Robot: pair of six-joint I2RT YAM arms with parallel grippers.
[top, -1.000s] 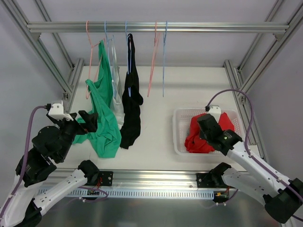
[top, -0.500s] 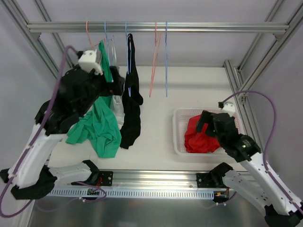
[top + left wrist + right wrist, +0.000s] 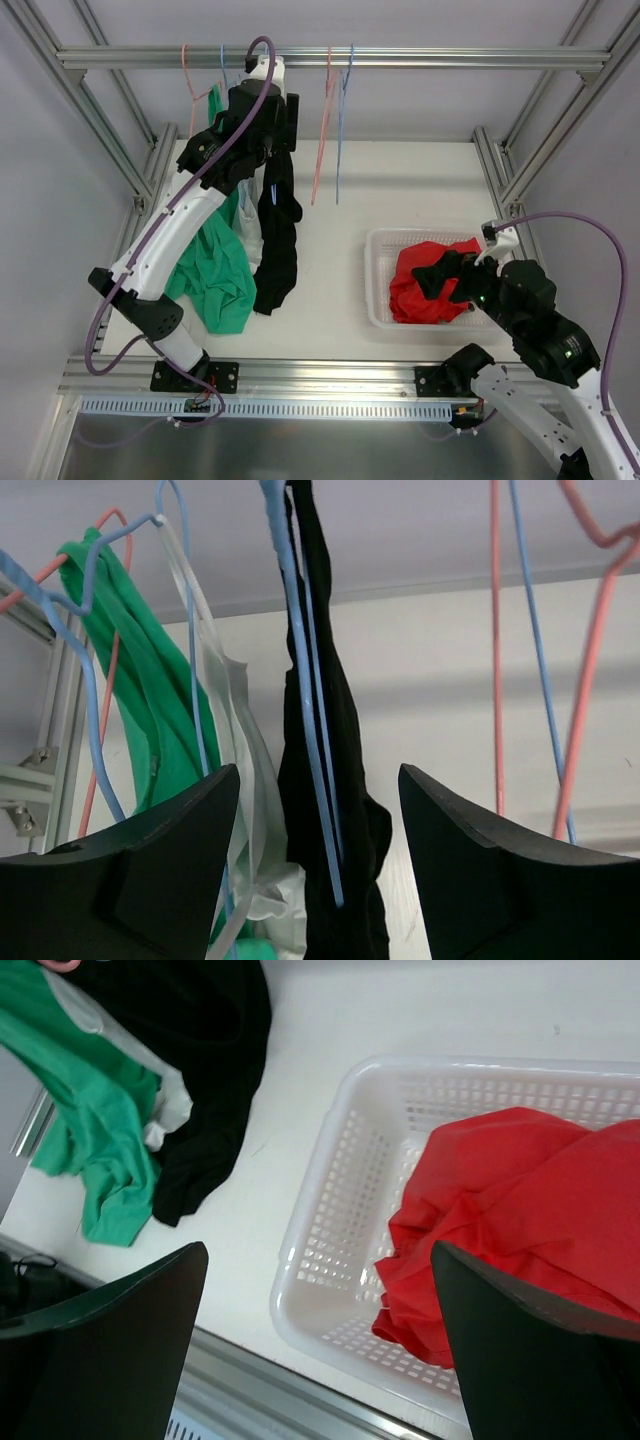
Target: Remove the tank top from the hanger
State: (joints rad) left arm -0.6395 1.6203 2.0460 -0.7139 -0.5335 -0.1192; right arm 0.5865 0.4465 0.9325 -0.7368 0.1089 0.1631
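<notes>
In the upper centre, the left gripper (image 3: pixel 318 810), jaws apart, faces the black fabric tank top (image 3: pixel 335 730) on a thin blue wire hanger (image 3: pixel 305 710). The right gripper (image 3: pixel 318 1260) is also open, above the white plastic basket (image 3: pixel 330 1190).

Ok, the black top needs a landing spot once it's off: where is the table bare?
The table is bare between the black tank top and the white basket, and behind the basket. Left of the top is crowded with the green garment. The basket holds red cloth.

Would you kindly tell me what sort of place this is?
Probably a robotics lab test cell: an aluminium frame serves as clothes rail, tank tops hang above a white table, and a plastic basket holds a red garment.
</notes>
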